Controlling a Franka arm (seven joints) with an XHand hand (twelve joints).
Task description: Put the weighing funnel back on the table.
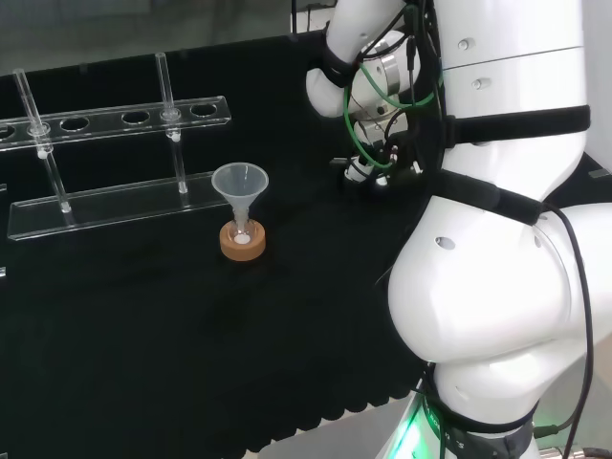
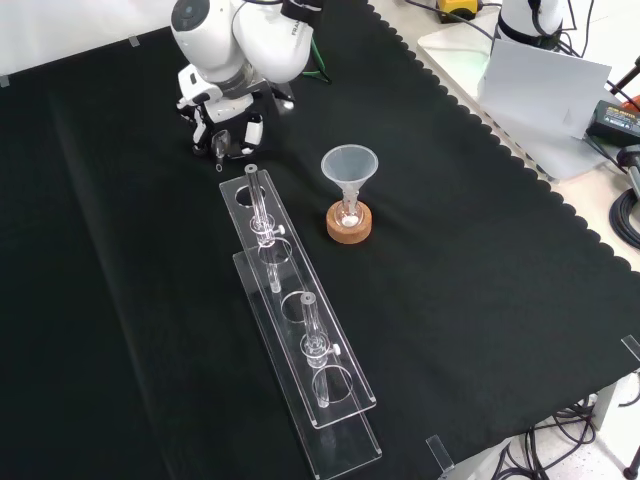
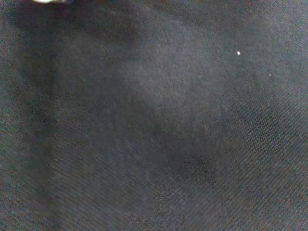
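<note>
The hand (image 2: 226,128) is down low over the black cloth (image 2: 120,250) at the top left of the front view, under the arm's white links. A small pale tip (image 2: 218,163) pokes out just below it toward the rack; I cannot tell whether this is the weighing funnel. In the head view the hand (image 1: 368,170) sits behind the arm's big links, with green cables around the wrist. The wrist view is close on the cloth (image 3: 154,125), with a blurred white bit of the hand (image 3: 45,1) at its edge.
The big funnel (image 2: 349,165) stands mouth up in a small flask on a cork ring (image 2: 349,222), to the right of the hand in the front view. A clear test-tube rack (image 2: 300,330) with two tubes runs from near the hand toward the front edge.
</note>
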